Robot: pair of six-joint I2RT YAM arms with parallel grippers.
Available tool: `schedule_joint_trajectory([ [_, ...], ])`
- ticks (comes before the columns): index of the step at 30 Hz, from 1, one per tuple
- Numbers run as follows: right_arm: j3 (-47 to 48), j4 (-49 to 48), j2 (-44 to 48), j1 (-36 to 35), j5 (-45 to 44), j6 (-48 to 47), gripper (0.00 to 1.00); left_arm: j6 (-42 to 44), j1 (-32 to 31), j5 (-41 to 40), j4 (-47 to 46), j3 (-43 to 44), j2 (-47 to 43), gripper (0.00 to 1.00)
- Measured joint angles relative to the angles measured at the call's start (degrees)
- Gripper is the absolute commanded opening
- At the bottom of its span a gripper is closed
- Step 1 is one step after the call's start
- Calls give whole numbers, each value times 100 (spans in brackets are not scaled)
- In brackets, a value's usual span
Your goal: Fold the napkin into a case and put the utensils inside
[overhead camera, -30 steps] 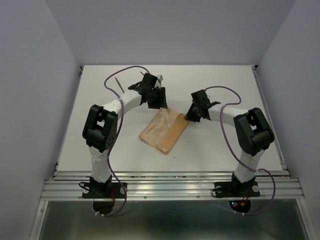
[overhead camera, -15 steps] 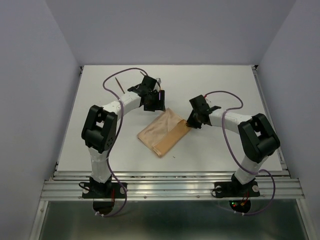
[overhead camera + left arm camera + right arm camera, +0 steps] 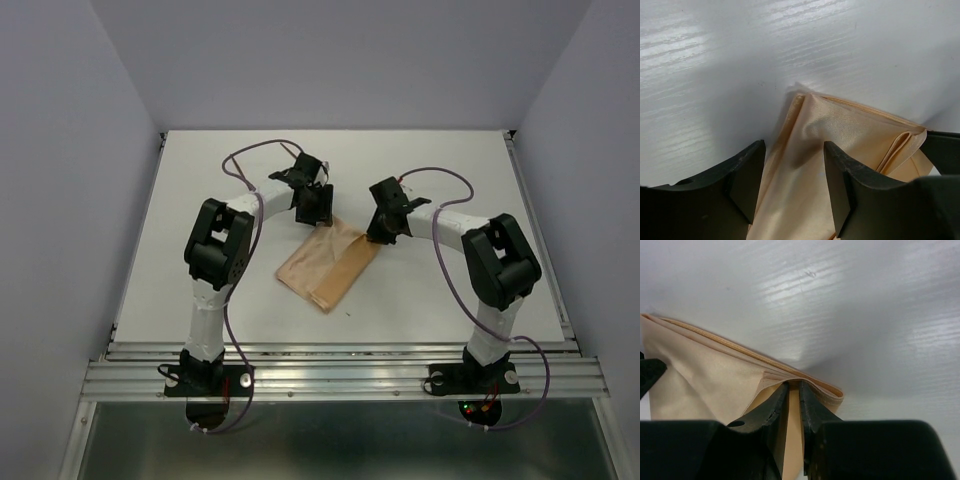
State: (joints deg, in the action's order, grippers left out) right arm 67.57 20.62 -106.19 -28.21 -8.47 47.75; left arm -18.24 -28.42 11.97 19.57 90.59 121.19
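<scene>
Tan folded napkin (image 3: pixel 328 265), creased, lying diagonally

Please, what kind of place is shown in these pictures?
Probably a robotics lab test cell, not a home: a white table boxed in by plain pale walls, a left arm and right arm bolted to a metal rail, and a folded napkin between them.

No readable text, labels or numbers anywhere

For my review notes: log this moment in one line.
napkin: partly folded | left claw: open over its corner | right claw: pinching its edge
</scene>
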Motion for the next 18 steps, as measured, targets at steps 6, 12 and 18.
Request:
schedule_joint_trajectory([
  [6, 293, -11, -251, 0, -9, -39, 19, 63, 0, 118, 50, 138, 166, 55],
  [12, 321, -11, -273, 0, -15, -24, 19, 116, 2, 273, 87, 243, 260, 46],
  [18, 317, -9, -273, -13, -22, 61, 19, 125, -2, 461, 90, 319, 363, 5],
])
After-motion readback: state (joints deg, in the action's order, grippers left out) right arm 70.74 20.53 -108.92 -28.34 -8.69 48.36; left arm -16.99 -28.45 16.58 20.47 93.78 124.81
